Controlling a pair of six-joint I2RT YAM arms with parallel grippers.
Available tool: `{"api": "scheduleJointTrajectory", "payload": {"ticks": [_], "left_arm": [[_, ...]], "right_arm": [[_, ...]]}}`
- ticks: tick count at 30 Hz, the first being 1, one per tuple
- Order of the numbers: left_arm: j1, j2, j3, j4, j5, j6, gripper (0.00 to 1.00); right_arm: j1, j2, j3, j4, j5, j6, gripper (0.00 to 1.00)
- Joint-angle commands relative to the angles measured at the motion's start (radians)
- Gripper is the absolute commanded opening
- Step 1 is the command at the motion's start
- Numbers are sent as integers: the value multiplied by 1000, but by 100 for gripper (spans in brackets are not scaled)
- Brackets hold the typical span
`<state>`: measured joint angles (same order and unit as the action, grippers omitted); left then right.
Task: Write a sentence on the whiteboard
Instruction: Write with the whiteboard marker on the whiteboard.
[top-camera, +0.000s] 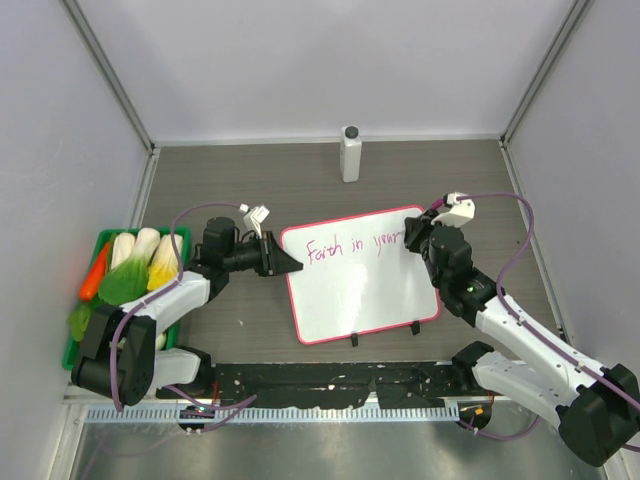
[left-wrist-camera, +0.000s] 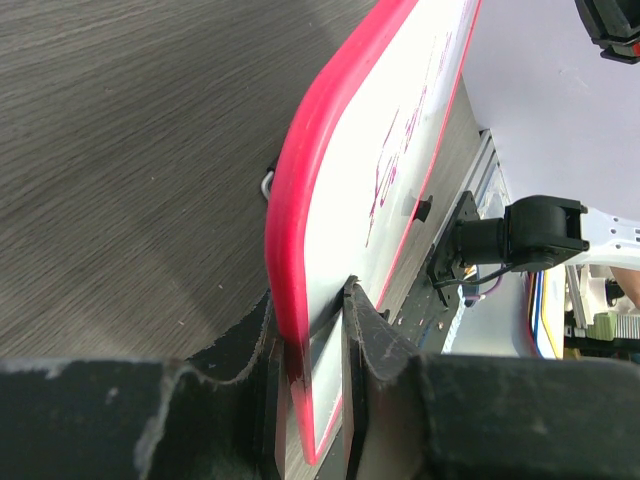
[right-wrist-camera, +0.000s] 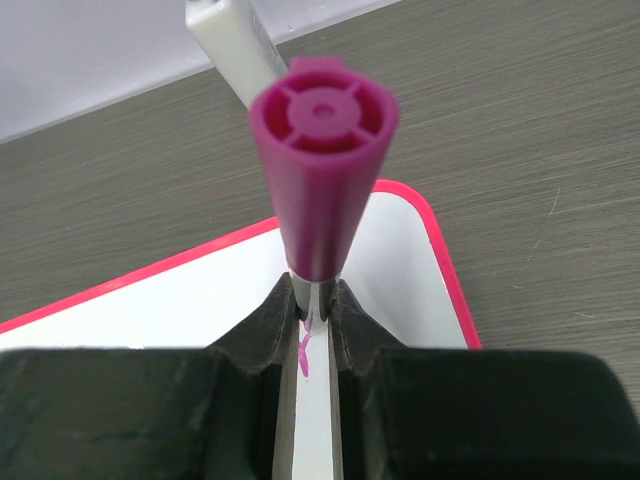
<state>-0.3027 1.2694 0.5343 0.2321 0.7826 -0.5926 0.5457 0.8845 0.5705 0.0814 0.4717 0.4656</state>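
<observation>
- Plainly, the rectangular white whiteboard (top-camera: 360, 295) with rounded corners and a thin pink-red frame lies near the middle of the dark wood-grain bench (top-camera: 220, 180). It is skewed a little, and its two small black clip feet (top-camera: 354, 340) sit on its near edge.
- The sentence (top-camera: 350, 247), in thin pink cursive, reads "Faith in your" along the whiteboard's far edge; the area below that line is blank.
- The left pincer (top-camera: 280, 257) is clamped on the whiteboard's left frame, one finger on each face, as the left wrist view shows (left-wrist-camera: 315, 320).
- The right pincer (top-camera: 415, 238) is at the whiteboard's right far corner, clenched on a magenta plastic marker (right-wrist-camera: 322, 170) with its tip down at the last word.
- Handling, as a judgement: the whiteboard looks light, thin and stiff, with a glossy face that would slip under a pressing tip.
- The frame edge is the sensible hold, because it leaves the writing area free and avoids smearing the ink.
- A single-edge hold may let the whiteboard pivot, so pen pressure should be light.
- Beyond the whiteboard's far edge stands a white bottle with a grey cap (top-camera: 351, 153).
- Well to the whiteboard's left is a green tray (top-camera: 72, 352) of toy vegetables, among them an orange carrot (top-camera: 95, 272).
- Pale walls close in the bench on three sides, so there is little room to swing wide.
</observation>
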Motion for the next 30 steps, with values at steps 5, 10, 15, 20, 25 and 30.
{"api": "scheduleJointTrajectory", "payload": {"ticks": [5, 10, 15, 20, 25, 30], "left_arm": [[36, 13, -30, -34, -286, 182, 0], [36, 16, -30, -34, -287, 182, 0], [36, 15, -30, -33, -287, 182, 0], [36, 16, -30, -33, -289, 182, 0], [36, 8, -34, -33, -289, 182, 0], [34, -11, -45, -27, -295, 178, 0]], "right_arm": [[-7, -2, 25, -19, 42, -10, 1], [-7, -18, 5, -34, 19, -4, 1], [-6, -16, 0, -32, 5, 2, 1], [-7, -31, 17, -45, 4, -7, 1], [-6, -62, 37, -68, -2, -18, 1], [-7, -134, 65, -75, -33, -22, 1]]}}
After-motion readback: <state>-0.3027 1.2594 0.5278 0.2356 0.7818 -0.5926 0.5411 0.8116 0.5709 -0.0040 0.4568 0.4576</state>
